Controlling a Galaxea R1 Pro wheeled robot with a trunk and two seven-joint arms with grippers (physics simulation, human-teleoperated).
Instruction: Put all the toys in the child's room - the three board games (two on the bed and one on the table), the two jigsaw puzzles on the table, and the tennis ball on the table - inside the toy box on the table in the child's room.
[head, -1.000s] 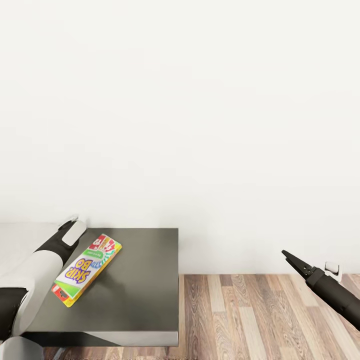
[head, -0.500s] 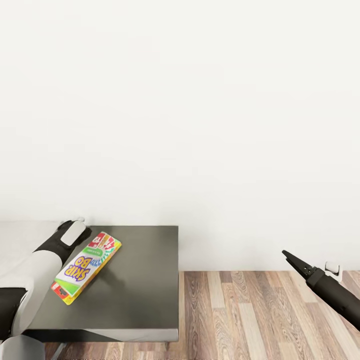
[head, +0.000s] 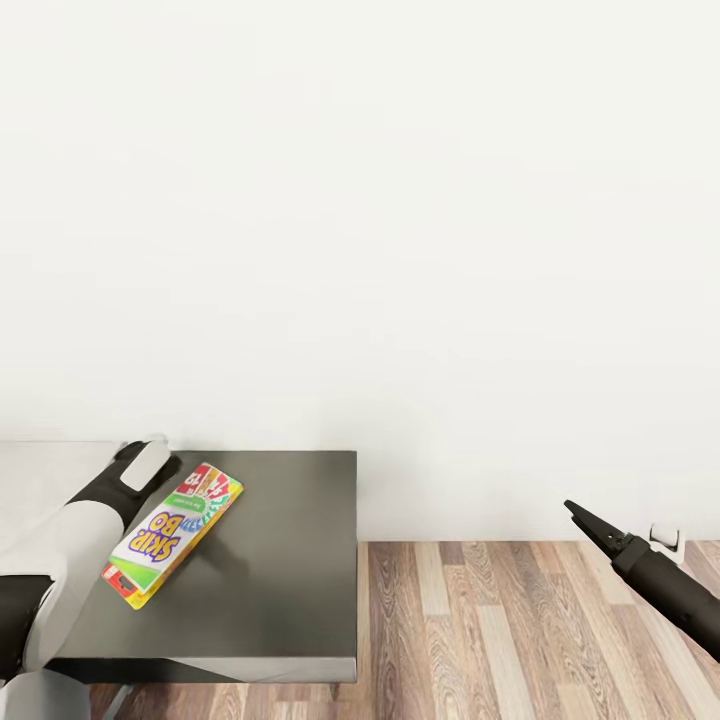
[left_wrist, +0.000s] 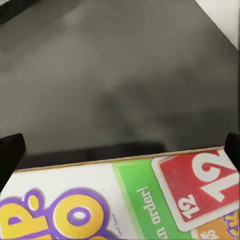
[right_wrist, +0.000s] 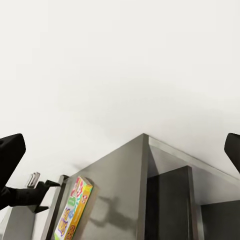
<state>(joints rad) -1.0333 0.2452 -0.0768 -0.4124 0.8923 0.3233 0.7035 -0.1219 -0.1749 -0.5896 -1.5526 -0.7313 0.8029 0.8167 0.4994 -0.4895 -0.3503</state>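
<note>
The green-yellow-red "SKIP-BO" board game (head: 172, 532) lies flat on the dark grey lower wing of the table (head: 290, 570), casting a shadow on it. My left gripper (head: 168, 482) is open near the box, not holding it. The left wrist view has the box lid (left_wrist: 125, 200) spanning the space between the two fingertips (left_wrist: 10, 155), with the dark wing beyond. My right gripper (head: 582, 519) hovers over the floor to the right of the table, open and holding nothing. The right wrist view takes in the wing (right_wrist: 125, 175) and the box (right_wrist: 72, 212) from the side.
A strip of the table's light grey top (head: 40, 480) lies at the far left. The wing ends in a straight right edge, and wooden floor (head: 500, 630) runs beyond it. A plain white wall stands behind.
The whole picture has slid up a little, so the camera moved. The SKIP-BO box stays on the wing. The right arm holds its pose.
</note>
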